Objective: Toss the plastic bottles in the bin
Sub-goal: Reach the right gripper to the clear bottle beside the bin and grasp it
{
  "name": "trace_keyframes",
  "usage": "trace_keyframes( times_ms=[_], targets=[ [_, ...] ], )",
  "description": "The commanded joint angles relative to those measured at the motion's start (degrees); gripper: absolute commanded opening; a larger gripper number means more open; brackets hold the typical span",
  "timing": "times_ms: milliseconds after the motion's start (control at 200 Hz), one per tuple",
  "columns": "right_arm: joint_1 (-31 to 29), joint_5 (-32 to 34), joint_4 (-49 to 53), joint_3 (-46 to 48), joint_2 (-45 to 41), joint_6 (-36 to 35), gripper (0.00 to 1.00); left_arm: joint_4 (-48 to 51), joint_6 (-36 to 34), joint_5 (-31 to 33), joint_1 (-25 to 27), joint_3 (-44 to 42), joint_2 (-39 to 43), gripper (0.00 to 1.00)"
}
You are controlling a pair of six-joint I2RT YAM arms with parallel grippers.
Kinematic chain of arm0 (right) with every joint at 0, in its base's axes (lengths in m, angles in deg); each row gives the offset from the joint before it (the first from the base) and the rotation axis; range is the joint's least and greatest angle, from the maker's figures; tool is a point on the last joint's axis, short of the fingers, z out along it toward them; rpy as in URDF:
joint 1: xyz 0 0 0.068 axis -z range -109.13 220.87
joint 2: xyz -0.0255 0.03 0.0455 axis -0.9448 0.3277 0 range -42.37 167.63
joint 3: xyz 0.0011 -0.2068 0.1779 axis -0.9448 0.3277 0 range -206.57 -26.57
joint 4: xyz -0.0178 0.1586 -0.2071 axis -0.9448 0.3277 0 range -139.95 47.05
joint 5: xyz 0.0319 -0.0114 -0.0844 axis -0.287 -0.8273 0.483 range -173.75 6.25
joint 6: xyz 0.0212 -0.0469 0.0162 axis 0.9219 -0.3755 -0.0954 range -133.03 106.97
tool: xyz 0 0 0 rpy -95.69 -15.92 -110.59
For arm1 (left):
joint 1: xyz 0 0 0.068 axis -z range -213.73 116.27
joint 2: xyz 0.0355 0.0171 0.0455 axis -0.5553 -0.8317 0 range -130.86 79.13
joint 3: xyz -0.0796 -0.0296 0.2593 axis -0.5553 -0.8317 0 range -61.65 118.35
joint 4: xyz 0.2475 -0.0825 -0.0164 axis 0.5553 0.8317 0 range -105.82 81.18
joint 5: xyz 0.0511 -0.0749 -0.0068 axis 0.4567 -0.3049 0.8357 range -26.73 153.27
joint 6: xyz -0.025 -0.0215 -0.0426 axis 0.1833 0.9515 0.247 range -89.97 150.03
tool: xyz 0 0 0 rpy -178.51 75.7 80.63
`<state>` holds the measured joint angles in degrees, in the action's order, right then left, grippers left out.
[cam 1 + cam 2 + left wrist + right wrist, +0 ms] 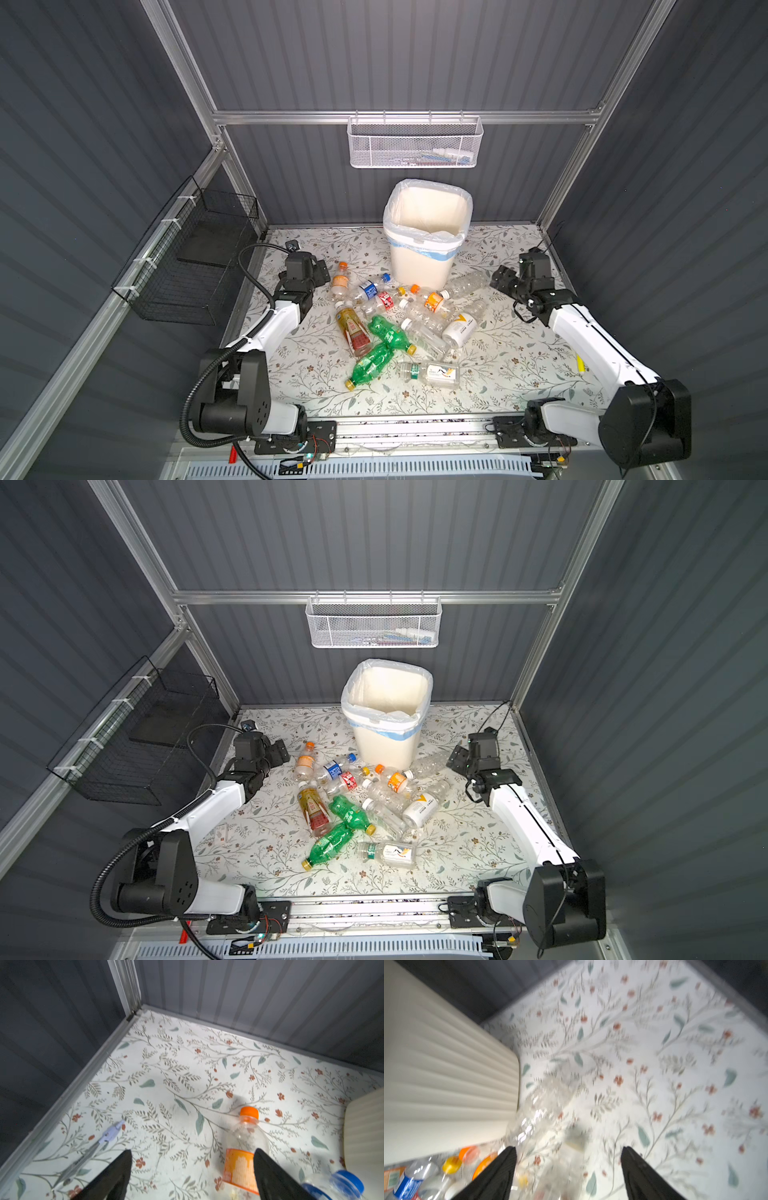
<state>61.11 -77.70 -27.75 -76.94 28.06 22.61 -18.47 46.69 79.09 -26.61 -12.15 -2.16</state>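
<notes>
- Left claw (323,273) and right claw (500,279) hang low at either end of the pile in both top views, jaws apart, nothing in either one. All the plastic bottles (390,332) I can see are lying on the table (519,365), bunched up just in front of the bin (419,266) at the back middle. Can't spot a single bottle inside it.
- Left wrist view: left claw (193,1176) is spread wide over the table. The orange-capped bottle (242,1142) lies flat just beside one finger (270,1174), which hides part of its label. It's off to the side, but mostly between the fingers.
- Right wrist view (pretty blurry): right claw (569,1172) is spread too, with a crumpled clear bottle (542,1113) just ahead of it, right by the foot of the bin (446,1074). Can't tell whether its near end reaches in between the fingers.
- My read: this is the reach-in for the very first picks, nothing binned yet.
- Next up, the left claw should slide sideways until the orange-capped bottle's body sits fully between the fingers, then squeeze. The right one should push forward onto the clear bottle.
- Empty thin plastic probably squashes or rolls off, so I'd grab mid-body. The bin's tall, so the lift has to clear the rim.
</notes>
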Motion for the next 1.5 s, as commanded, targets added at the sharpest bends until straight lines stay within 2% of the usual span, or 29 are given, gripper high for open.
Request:
trace_keyframes(
  times_ms=[0,220,370,565,881,1056,1171,1286,1381,1496],
  targets=[
    [-4.5,-1.21,12.19,2.14,-1.79,13.93,0.8,5.59,2.81,-4.83,-0.26,1.0,-0.21,0.92],
    [-10.8,-3.74,8.45,6.16,1.22,22.26,0.82,6.2,2.17,-7.88,-0.26,2.23,-2.25,0.92],
    [-13.37,-4.4,4.92,6.51,5.24,23.82,0.84,5.45,2.31,-10.09,-0.26,1.73,-2.44,0.92],
    [-13.55,-5.2,-1.7,7.6,9.39,25.83,0.85,5.78,2.29,-11.29,-0.26,1.97,-2.64,0.92],
    [-13.58,-4.45,-8.28,9.55,13.39,27.91,0.77,6.17,2.31,-12.05,-0.22,2.09,-3.44,0.92],
    [-13.44,-3.02,-7.75,10.42,12.51,27.83,0.67,5.82,2.54,-12.47,-0.26,1.89,-4.17,0.91],
    [-12.81,-1.26,-6.92,11.7,8.68,26.65,0.62,5.64,2.76,-12.82,-0.26,1.83,-4.56,0.9],
    [-10.6,-0.55,-6.44,12.47,2.65,22.5,0.6,5.15,3.1,-13.35,-0.26,1.58,-4.62,0.9],
    [-7.73,-0.49,-6.73,12.53,-3.86,16.57,0.59,4.33,3.37,-14.25,-0.19,1.39,-4.42,0.89],
    [-4.96,0.96,-10.03,12.39,-13.88,6.11,0.57,2.96,3.48,-15.1,-0.17,0.47,-3.87,0.88]
  ],
)
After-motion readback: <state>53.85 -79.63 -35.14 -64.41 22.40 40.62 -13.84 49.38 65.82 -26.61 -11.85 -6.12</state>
